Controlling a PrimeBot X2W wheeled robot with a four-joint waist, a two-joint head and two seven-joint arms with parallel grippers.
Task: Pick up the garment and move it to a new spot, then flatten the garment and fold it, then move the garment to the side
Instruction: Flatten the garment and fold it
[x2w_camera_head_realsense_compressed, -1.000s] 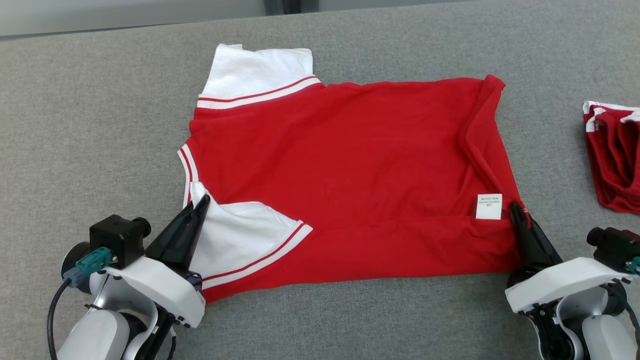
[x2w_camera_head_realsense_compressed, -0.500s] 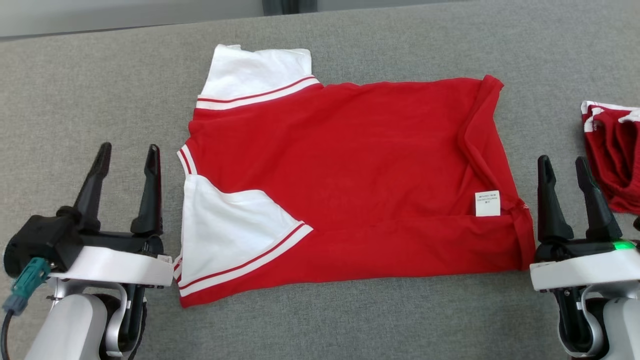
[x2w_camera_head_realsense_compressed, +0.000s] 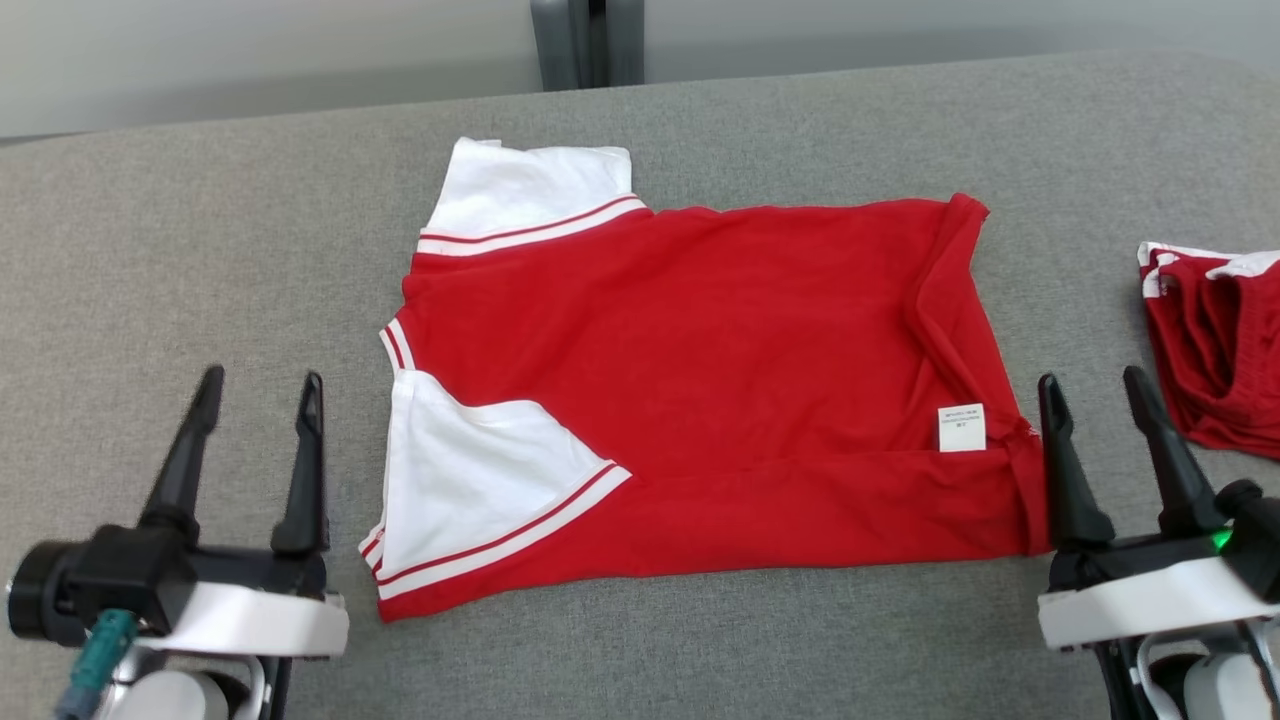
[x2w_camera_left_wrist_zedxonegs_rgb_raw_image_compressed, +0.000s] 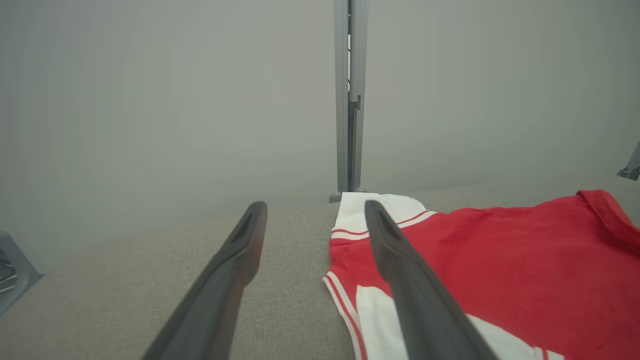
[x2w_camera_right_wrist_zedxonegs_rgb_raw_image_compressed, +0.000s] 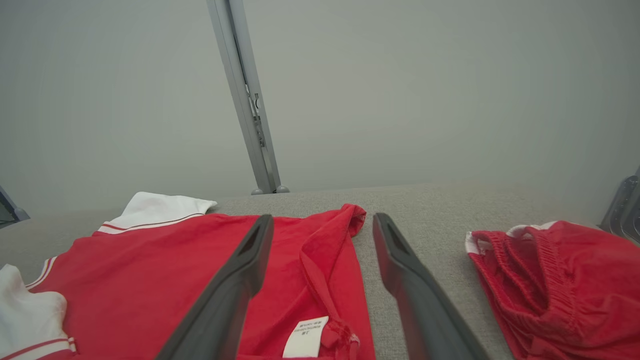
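Observation:
A red garment (x2w_camera_head_realsense_compressed: 700, 370) with white sleeves lies flat on the grey surface, its near long edge folded over and one white sleeve (x2w_camera_head_realsense_compressed: 470, 480) lying on top at the near left. A white label (x2w_camera_head_realsense_compressed: 961, 428) shows near its right end. My left gripper (x2w_camera_head_realsense_compressed: 260, 385) stands open just left of the garment, holding nothing. My right gripper (x2w_camera_head_realsense_compressed: 1095, 385) stands open just right of the hem, also holding nothing. The left wrist view shows the garment (x2w_camera_left_wrist_zedxonegs_rgb_raw_image_compressed: 500, 260) to the right of my open fingers (x2w_camera_left_wrist_zedxonegs_rgb_raw_image_compressed: 400, 270); in the right wrist view the garment (x2w_camera_right_wrist_zedxonegs_rgb_raw_image_compressed: 150, 270) lies left of the gripper (x2w_camera_right_wrist_zedxonegs_rgb_raw_image_compressed: 320, 225).
A second red piece of clothing (x2w_camera_head_realsense_compressed: 1215, 350) with white trim lies bunched at the right edge, close to my right gripper; the right wrist view shows it too (x2w_camera_right_wrist_zedxonegs_rgb_raw_image_compressed: 555, 280). A grey metal post (x2w_camera_head_realsense_compressed: 587, 42) stands behind the far edge of the grey surface (x2w_camera_head_realsense_compressed: 200, 250).
Both grippers let go of the garment's near edge, opened and drew back to either side. The folded near edge and sleeve stay down. The head camera tilted, shifting the picture down.

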